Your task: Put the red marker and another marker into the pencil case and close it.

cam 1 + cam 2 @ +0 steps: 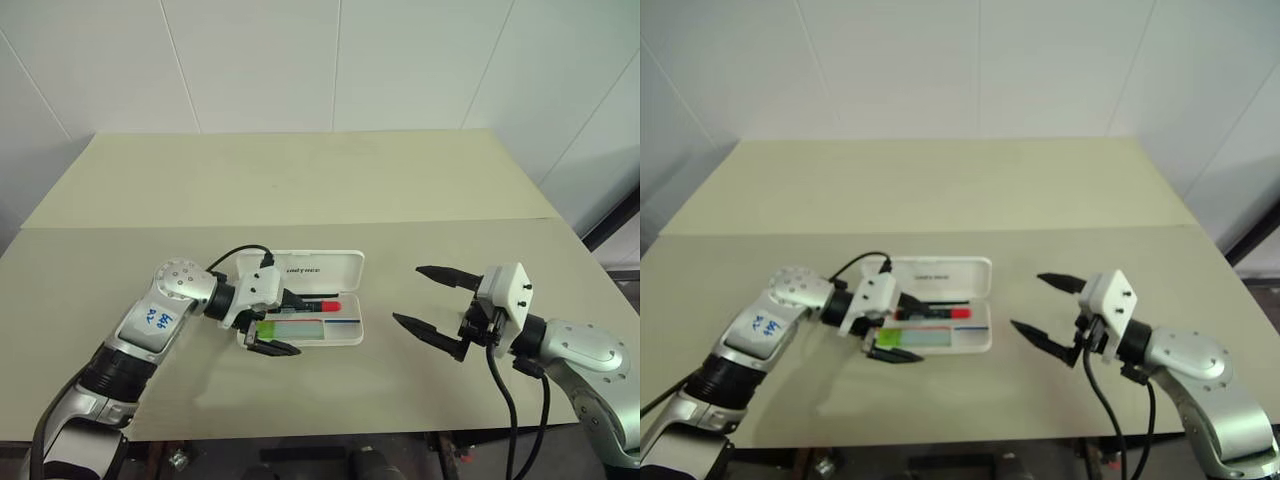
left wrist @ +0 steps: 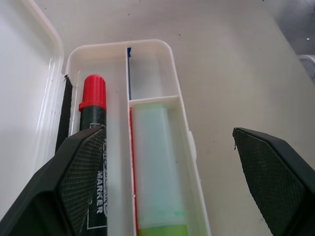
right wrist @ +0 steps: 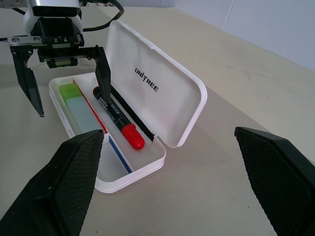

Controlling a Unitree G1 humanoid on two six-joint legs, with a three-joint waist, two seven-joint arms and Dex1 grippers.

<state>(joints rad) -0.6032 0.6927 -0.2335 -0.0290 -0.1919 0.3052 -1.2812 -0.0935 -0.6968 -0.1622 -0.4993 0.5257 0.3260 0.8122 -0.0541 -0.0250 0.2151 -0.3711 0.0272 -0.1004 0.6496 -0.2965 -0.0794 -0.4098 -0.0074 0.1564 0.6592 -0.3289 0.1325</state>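
Note:
The white pencil case (image 1: 352, 336) lies open on the table, its lid (image 3: 152, 93) tilted up at the back. The red marker (image 1: 322, 304) lies in the rear compartment, red cap to the right. The other marker, a green and mint highlighter (image 1: 292, 329), lies in the front compartment. My left gripper (image 1: 297, 325) is open over the case's left end. One finger (image 2: 74, 177) is above the red marker's barrel, the other (image 2: 270, 172) outside the front wall. It holds nothing. My right gripper (image 1: 407, 294) hangs open and empty to the right of the case.
The case sits near the middle of a beige table (image 1: 300, 180), on the front one of two joined boards. A white panelled wall (image 1: 330, 60) stands behind it. The table's front edge (image 1: 330, 430) runs close below both arms.

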